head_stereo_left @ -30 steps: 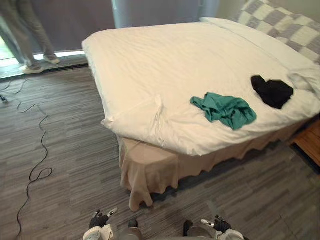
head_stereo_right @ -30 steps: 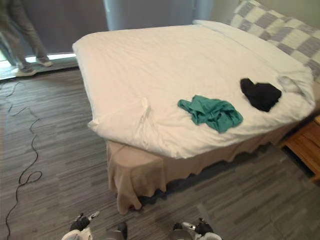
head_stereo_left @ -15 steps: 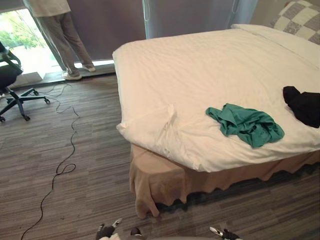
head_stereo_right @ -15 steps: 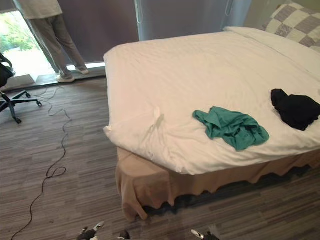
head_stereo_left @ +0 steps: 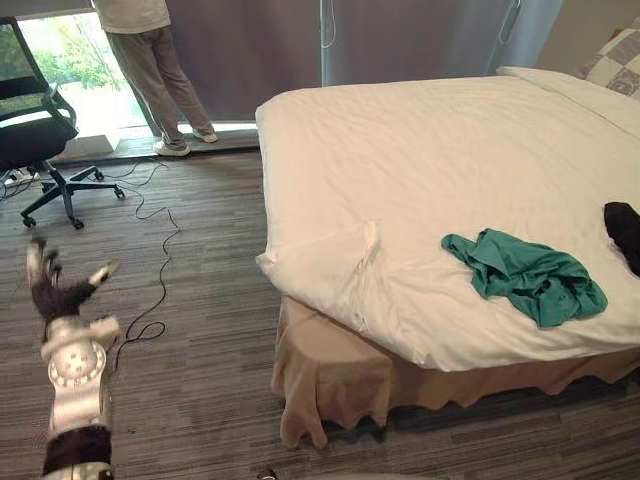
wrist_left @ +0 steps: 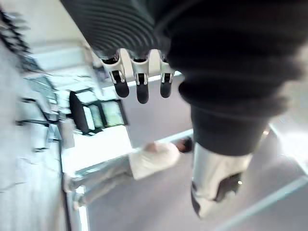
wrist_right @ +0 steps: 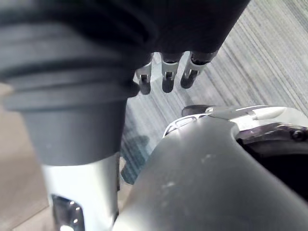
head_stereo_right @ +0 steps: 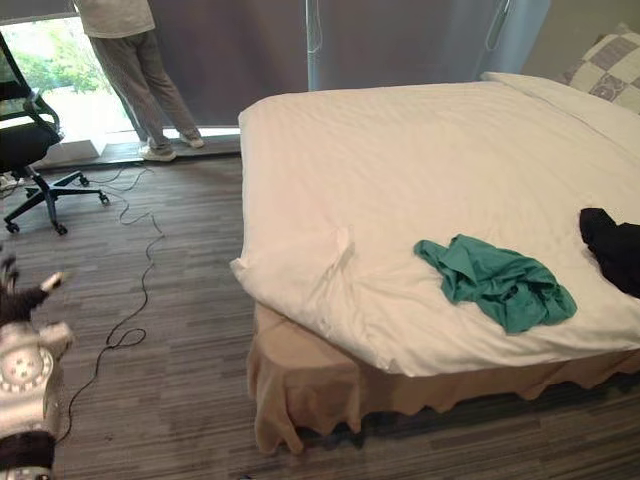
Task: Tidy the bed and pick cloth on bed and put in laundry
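Currently teal cloth point(head_stereo_left: 525, 275) lies crumpled on bed point(head_stereo_left: 430, 140), near bed's front edge. Second item, black cloth point(head_stereo_left: 626, 230), also on bed, further toward bed's head, apart from teal cloth. At bed's foot, duvet corner point(head_stereo_left: 325, 265) folded back and rumpled. At bed's head, checked pillow point(head_stereo_right: 612, 70). Well off bed's foot side, left hand point(head_stereo_left: 52, 290) up over floor, fingers spread, holding nothing. Over floor, right hand point(wrist_right: 167, 79), fingers relaxed, empty. Beyond bed's foot by window: person point(head_stereo_left: 150, 60), office chair point(head_stereo_left: 35, 125).
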Robot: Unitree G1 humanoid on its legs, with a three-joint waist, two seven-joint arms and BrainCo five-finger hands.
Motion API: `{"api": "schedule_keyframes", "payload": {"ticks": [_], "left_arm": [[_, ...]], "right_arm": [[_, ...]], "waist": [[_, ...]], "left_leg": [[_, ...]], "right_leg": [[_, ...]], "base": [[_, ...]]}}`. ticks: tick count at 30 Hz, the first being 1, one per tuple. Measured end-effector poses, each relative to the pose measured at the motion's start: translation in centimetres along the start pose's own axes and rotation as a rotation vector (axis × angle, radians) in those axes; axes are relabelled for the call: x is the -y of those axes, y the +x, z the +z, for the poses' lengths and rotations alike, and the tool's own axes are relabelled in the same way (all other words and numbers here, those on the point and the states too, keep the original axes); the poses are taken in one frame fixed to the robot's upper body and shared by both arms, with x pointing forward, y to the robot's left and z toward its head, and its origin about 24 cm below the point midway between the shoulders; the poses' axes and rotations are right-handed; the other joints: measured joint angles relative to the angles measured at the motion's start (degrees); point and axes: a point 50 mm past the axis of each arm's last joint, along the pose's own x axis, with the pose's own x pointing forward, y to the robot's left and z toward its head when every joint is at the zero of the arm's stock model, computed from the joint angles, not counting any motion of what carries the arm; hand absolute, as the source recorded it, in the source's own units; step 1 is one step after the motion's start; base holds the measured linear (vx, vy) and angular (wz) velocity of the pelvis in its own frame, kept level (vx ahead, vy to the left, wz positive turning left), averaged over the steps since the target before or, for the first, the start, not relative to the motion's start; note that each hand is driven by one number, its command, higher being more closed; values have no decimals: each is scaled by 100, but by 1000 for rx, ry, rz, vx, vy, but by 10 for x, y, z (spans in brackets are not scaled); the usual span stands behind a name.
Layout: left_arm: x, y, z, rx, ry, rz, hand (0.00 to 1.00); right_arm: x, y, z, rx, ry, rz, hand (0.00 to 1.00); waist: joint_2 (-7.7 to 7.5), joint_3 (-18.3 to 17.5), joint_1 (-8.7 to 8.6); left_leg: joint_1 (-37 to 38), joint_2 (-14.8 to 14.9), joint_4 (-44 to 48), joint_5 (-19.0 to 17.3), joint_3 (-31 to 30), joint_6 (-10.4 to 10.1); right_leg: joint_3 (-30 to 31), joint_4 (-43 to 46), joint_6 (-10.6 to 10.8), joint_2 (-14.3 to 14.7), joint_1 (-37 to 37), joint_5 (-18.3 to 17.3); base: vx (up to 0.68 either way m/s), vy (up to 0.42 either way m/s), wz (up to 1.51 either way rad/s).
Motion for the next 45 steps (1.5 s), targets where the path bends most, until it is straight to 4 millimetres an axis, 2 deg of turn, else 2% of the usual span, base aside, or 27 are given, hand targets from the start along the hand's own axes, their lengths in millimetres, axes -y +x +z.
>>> {"api": "schedule_keyframes", "payload": {"ticks": [1,2,3,4,6,10,11,13,15,17,18,20,26,30,35,38,40,41,43,45], "left_arm": [[9,3,4,18,3,-43,0],[25,6,9,37,27,-115,0],[40,8,13,47,47,-191,0],[49,9,15,52,56,-227,0],[80,13,15,35,111,-365,0],[101,20,6,-41,187,-453,0],[108,29,11,-42,197,-458,0],[115,40,18,-32,252,-471,0],[119,46,23,-20,284,-479,0],[121,55,29,-9,331,-478,0],[123,63,33,-11,367,-475,100],[121,75,36,-34,430,-454,100],[118,98,43,-109,567,-393,100],[113,109,47,-157,618,-352,100],[108,100,24,-253,671,-367,100],[107,79,-4,-323,650,-390,100],[107,63,-19,-354,569,-400,100],[107,44,-31,-366,491,-419,0],[106,15,-45,-382,426,-439,0],[106,-42,-69,-458,352,-498,0]], "right_arm": [[0,0,0,0,-5,1,0],[-1,0,4,14,-8,5,0],[-2,0,8,33,-22,9,0],[-2,0,9,39,-29,9,0],[-3,0,15,63,-48,14,0],[-5,0,34,135,-79,25,0],[-6,1,45,161,-93,27,0],[-10,1,65,216,-109,36,0],[-14,-1,74,256,-115,49,0],[-19,-1,82,283,-121,63,0],[-24,-2,89,305,-121,77,0],[-34,-5,103,356,-120,109,0],[-58,-16,141,491,-116,187,0],[-67,-21,151,532,-75,224,0],[-67,-25,158,586,-8,223,0],[-57,-25,160,602,4,188,0],[-43,-25,163,611,24,141,0],[-29,-27,166,628,58,102,0],[-11,-36,173,689,117,54,0],[11,-50,181,772,193,-25,0]], "waist": [[17,-23,-31],[5,-46,-123],[56,-38,-171],[64,-38,-201],[96,2,-262],[249,205,-525],[293,403,-544],[380,814,-594],[366,962,-639],[283,1111,-644],[227,1204,-645],[124,1402,-666],[3,1924,-706],[-13,1949,-706],[-15,1950,-769],[-17,1936,-769],[-16,1928,-761],[-14,1888,-741],[-20,1812,-656],[-38,1477,-544]], "left_leg": [[-13,21,1,46,66,5],[-9,83,2,125,171,9],[-41,157,4,186,224,4],[-58,181,4,202,276,-8],[-185,300,5,292,438,-25],[-506,405,4,393,497,-27],[-641,411,3,394,540,-26],[-786,497,-19,429,619,25],[-954,550,-29,432,652,52],[-1130,572,-29,446,732,95],[-1283,565,-29,455,760,116],[-1506,519,-29,503,800,178],[-1901,387,-29,649,849,349],[-1890,365,-29,660,853,362],[-1647,405,-30,638,839,338],[-1379,408,-31,511,819,307],[-1249,394,-31,447,764,281],[-1157,375,-31,421,720,282],[-1042,351,-31,395,687,304],[-969,316,-30,408,622,257]], "right_leg": [[42,44,-11,14,-53,17],[133,67,-72,73,-91,85],[231,106,-96,118,-187,153],[290,120,-76,163,-245,192],[464,107,-68,282,-514,217],[592,86,-54,386,-952,197],[666,79,-33,402,-1132,100],[737,108,-149,487,-1374,77],[766,125,-169,538,-1561,132],[800,111,-176,555,-1769,192],[821,106,-165,549,-1934,264],[869,90,-129,508,-2178,413],[922,4,-89,345,-2540,713],[920,7,-83,319,-2521,708],[807,4,-50,337,-2249,668],[759,7,-41,334,-1956,575],[669,5,-29,310,-1782,529],[581,-1,-4,283,-1631,487],[490,-4,27,250,-1468,461],[383,-17,76,219,-1364,425]], "base": [[-3,-36,-17],[-29,-54,-21],[-38,-60,-23],[-61,-58,-38],[-79,-81,-50],[-138,-85,-34],[-216,-59,-31],[-260,-44,-31],[-196,-16,-12],[-154,-4,-11],[-125,15,-8],[-94,25,-8],[-43,40,2],[13,17,1],[30,-1,1],[32,-5,6],[36,1,19],[62,6,27],[83,11,18],[132,11,16]]}}
